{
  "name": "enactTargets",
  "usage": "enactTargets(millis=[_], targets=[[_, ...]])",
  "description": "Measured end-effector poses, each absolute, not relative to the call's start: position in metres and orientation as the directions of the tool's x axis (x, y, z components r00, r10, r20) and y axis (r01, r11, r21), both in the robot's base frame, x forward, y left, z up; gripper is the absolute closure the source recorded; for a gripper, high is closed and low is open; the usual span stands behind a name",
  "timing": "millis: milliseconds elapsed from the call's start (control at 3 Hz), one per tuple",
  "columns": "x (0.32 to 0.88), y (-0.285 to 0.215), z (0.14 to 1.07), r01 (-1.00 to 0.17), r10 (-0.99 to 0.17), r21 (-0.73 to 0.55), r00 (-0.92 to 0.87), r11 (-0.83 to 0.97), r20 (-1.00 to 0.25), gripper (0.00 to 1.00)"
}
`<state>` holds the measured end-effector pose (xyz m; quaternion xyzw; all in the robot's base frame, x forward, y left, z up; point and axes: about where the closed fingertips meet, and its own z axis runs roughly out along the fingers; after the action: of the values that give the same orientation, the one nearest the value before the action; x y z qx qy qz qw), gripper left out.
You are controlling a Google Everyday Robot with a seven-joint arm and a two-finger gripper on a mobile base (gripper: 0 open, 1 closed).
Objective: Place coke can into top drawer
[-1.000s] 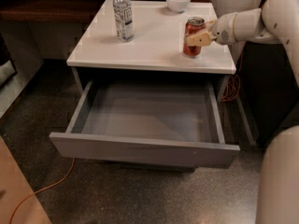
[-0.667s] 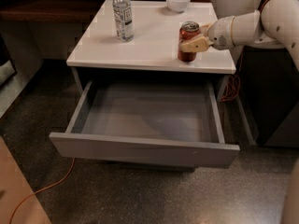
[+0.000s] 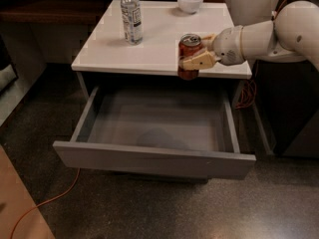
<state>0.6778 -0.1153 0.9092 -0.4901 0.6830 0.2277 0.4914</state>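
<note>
The gripper [image 3: 191,52] squeezes the coke can [image 3: 190,48] from both sides, so the can is upright and cannot fall; the can hangs by the front edge of the white cabinet top [image 3: 154,44], right above the open top drawer [image 3: 149,159], ready to go down.

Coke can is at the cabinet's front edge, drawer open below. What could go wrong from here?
The pincer holds the coke can right at the front edge of the white top; lowering now could clip that edge and loosen the grasp. Released from this height, the can might tip and roll inside the top drawer.
</note>
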Motion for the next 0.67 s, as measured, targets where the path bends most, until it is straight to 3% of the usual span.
enactTargets(millis=[667], targets=[[0.643, -0.101, 0.867, -0.919, -0.501, -0.173, -0.030, 0.354, -0.865, 1.00]])
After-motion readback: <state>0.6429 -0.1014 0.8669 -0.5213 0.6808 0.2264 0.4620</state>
